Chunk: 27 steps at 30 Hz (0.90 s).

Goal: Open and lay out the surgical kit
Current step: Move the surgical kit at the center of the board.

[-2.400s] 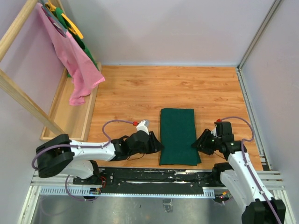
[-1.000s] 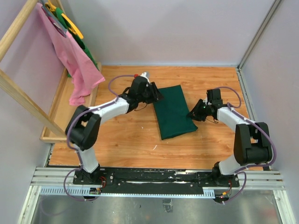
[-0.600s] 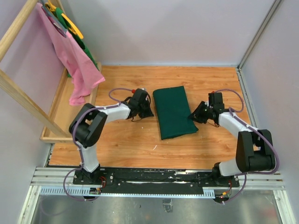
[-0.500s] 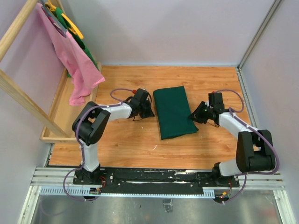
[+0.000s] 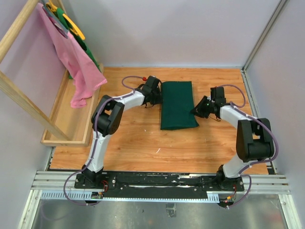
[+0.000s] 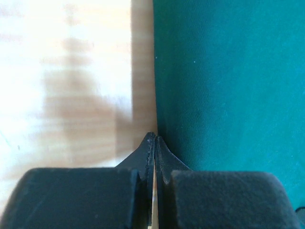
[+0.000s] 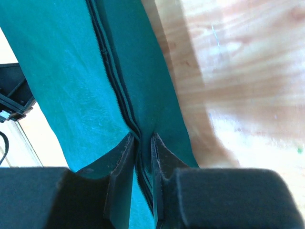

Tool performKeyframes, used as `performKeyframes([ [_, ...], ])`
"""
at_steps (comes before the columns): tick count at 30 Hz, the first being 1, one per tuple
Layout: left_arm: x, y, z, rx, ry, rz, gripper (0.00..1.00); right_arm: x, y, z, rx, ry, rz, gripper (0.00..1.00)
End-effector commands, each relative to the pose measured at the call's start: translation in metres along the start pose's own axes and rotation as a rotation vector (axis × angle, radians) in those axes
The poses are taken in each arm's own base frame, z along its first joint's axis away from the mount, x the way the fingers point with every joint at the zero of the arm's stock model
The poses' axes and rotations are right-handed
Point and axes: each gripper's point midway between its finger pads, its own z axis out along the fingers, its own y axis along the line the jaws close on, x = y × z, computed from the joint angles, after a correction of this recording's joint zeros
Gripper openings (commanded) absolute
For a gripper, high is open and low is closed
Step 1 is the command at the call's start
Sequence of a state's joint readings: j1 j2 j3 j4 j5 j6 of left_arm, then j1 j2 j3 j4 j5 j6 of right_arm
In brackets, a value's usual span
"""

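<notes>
Lying folded on the counter, the dark green cloth wrap is unopened, nothing laid out; right claw clamps its layered edge, left claw pressed together at the opposite edge.

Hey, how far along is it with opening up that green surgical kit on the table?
Nothing looks done yet: the green wrap lies folded shut, no instruments showing. In hand: the right gripper pinches a fold at its right edge; the left gripper sits shut against its left edge. Left: unfold the wrap and lay out the contents.
</notes>
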State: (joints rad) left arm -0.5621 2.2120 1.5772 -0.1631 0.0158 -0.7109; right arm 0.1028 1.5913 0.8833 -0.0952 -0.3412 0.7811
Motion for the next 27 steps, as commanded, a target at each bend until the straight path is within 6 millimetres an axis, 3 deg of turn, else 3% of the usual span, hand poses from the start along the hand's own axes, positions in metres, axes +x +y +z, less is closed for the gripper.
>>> performKeyframes([
  [1, -0.027, 0.004, 0.016, -0.016, -0.024, 0.007, 0.0, -0.026, -0.009, 0.022, 0.051, -0.033, 0.016, 0.19],
  [9, -0.067, 0.006, 0.033, -0.01, -0.082, 0.015, 0.0, -0.052, -0.002, 0.049, 0.048, -0.029, -0.002, 0.22],
  [13, -0.078, 0.012, 0.022, -0.04, -0.123, 0.034, 0.01, -0.052, 0.002, 0.048, 0.016, -0.032, -0.007, 0.24],
  [16, -0.088, 0.019, 0.003, -0.058, -0.15, 0.031, 0.05, -0.055, 0.014, 0.037, -0.03, -0.052, -0.027, 0.4],
  [19, -0.101, 0.02, -0.027, -0.085, -0.186, 0.07, 0.34, -0.068, 0.037, 0.016, -0.097, -0.106, -0.075, 0.64],
  [22, -0.115, 0.013, -0.062, -0.131, -0.217, 0.134, 0.6, -0.088, 0.06, -0.007, -0.138, -0.173, -0.121, 0.75],
  [26, -0.113, -0.016, -0.108, -0.173, -0.274, 0.25, 0.88, -0.111, 0.069, -0.047, -0.102, -0.263, -0.171, 1.0],
  [27, -0.107, -0.028, -0.116, -0.17, -0.288, 0.285, 0.92, -0.112, 0.067, -0.056, -0.094, -0.274, -0.161, 0.98],
])
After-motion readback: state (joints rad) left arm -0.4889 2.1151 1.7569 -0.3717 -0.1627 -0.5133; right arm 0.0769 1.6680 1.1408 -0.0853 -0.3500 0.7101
